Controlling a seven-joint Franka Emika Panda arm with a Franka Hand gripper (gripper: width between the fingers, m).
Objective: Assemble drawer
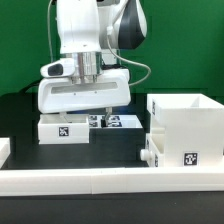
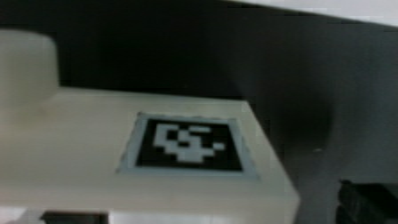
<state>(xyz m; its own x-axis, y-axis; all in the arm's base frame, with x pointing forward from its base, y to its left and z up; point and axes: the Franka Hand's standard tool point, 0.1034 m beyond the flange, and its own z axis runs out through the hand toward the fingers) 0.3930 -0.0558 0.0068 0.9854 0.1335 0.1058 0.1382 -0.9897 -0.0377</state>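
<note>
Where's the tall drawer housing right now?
On the exterior view's right, the housing stands by the low border bar, right of the tagged tray.

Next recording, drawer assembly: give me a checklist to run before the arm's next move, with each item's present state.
1. The gripper low, close to the tray at the exterior view's left: ok.
2. Jaws open or shut: open.
3. Anything held: nothing.
4. The housing upright, opening upward: ok.
5. The tag sharp in the wrist view: not ok, blurred.
6. The knobbed tray seated in the housing: cannot tell.
</note>
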